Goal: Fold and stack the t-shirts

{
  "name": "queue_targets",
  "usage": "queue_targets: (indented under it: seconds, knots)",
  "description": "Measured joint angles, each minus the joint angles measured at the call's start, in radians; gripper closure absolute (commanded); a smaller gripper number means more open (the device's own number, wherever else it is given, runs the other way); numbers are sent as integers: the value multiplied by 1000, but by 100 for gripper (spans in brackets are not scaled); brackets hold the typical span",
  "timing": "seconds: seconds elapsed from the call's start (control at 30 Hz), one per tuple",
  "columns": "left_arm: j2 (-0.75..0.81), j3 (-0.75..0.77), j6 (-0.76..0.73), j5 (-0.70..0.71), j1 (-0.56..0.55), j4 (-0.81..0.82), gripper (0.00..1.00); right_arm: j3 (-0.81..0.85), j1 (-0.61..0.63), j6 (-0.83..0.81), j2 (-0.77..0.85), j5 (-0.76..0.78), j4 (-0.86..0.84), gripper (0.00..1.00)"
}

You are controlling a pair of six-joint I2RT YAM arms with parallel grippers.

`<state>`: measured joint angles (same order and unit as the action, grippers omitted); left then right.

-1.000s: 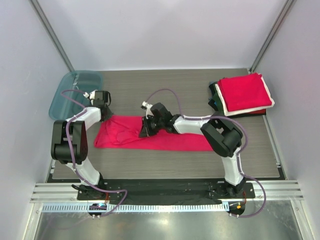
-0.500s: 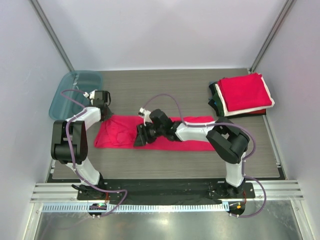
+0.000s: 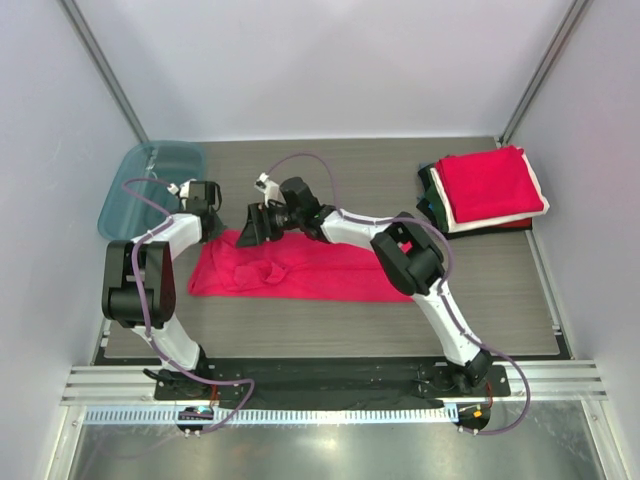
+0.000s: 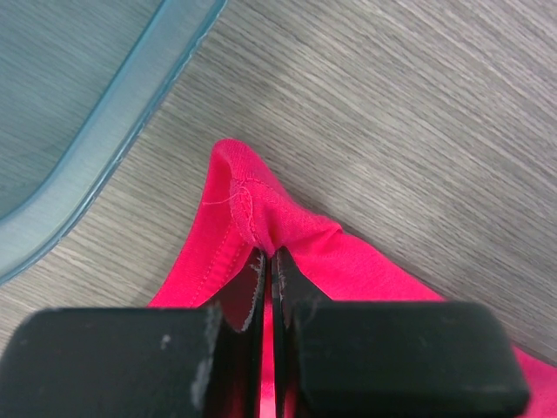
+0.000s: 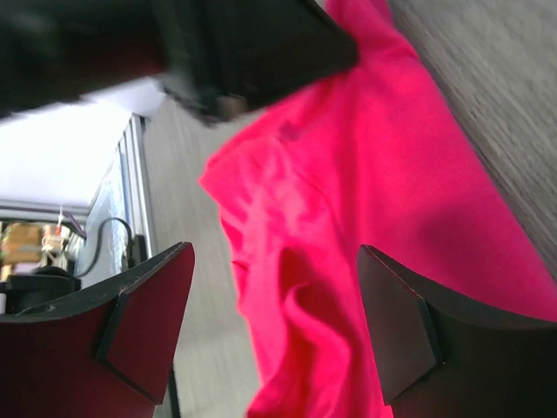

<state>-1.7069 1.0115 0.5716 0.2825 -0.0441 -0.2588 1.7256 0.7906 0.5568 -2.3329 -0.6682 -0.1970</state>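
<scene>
A crimson-red t-shirt (image 3: 300, 270) lies as a long folded strip across the middle of the table, rumpled near its left end. My left gripper (image 3: 213, 232) sits at the strip's far left corner, shut on a pinch of the hem (image 4: 252, 213) just above the tabletop. My right gripper (image 3: 246, 232) hovers over the shirt's far edge close to the left gripper, open, with only loose red folds (image 5: 296, 287) below its fingers (image 5: 148, 322). Several folded t-shirts (image 3: 487, 187), a red one on top, are stacked at the back right.
A translucent teal tray (image 3: 150, 185) stands at the back left, its rim (image 4: 113, 113) close beside the left gripper. The left arm's dark gripper body (image 5: 235, 52) fills the top of the right wrist view. White walls enclose the table.
The right gripper has opened and let go of the red shirt, then swung left and toward the back. The carried fold now lies on the strip. The left gripper has stayed put.
</scene>
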Motion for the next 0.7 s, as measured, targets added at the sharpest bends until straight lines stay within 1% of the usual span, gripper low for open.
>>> queue_targets:
  seconds: [0.2, 0.4, 0.57, 0.7]
  knots:
    - [-2, 0, 0, -7, 0, 0, 100, 89, -2, 30, -135, -113, 23, 19]
    - [-6, 0, 0, -9, 1, 0, 100, 96, -2, 45, -144, -191, 14, 19]
    - [-13, 0, 0, -16, 6, 0, 100, 29, -2, 56, -140, -244, -45, 19]
    - [-16, 0, 0, -23, 11, 0, 100, -70, 0, 42, -84, -257, -72, 20]
